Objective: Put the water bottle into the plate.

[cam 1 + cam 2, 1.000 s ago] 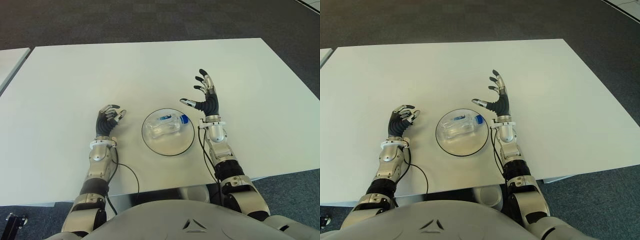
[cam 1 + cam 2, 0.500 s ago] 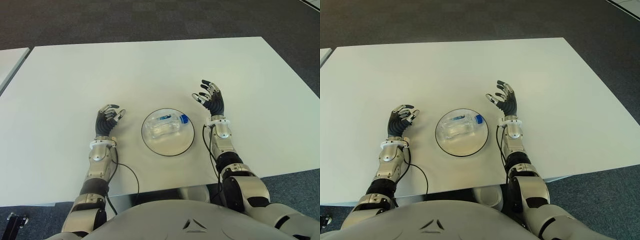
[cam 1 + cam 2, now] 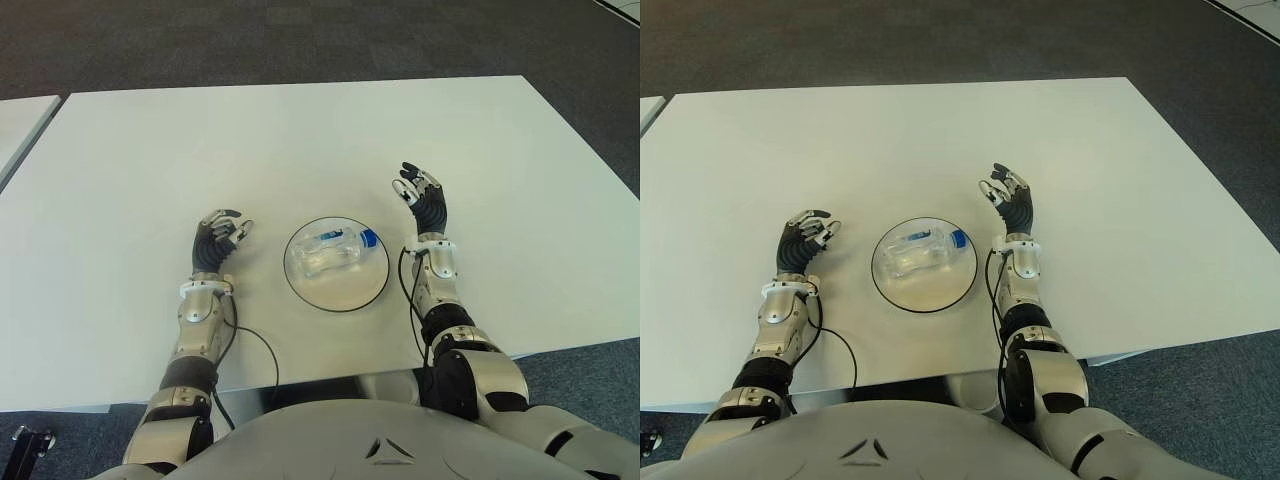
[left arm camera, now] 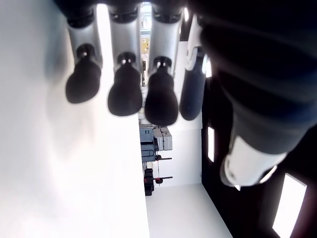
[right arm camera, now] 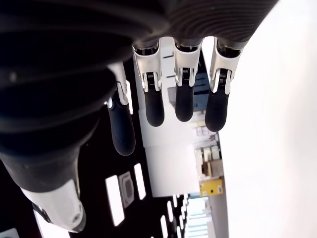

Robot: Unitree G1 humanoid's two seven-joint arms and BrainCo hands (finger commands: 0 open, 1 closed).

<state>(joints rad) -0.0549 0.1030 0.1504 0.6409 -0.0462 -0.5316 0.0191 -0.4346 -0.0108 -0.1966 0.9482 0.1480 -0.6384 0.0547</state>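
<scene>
A clear water bottle [image 3: 335,250] with a blue cap lies on its side inside the round glass plate [image 3: 300,285] at the table's middle front. To the right of the plate shows my right hand [image 3: 424,200], fingers relaxed and holding nothing, apart from the plate. On the plate's left side shows my left hand [image 3: 220,238], its fingers loosely curled around nothing. Both wrist views show bare fingers [image 5: 183,101], the white table surface [image 4: 39,163] and the room beyond, with no object in either hand.
The white table [image 3: 300,140] spreads wide behind and beside the plate. A second white table edge [image 3: 20,125] shows at far left. A black cable [image 3: 262,350] runs from my left wrist over the front edge. Dark carpet surrounds the table.
My right hand has drawn back toward me from beside the plate and lowered, its fingers going from spread wide to relaxed. The bottle, plate and left hand have stayed put.
</scene>
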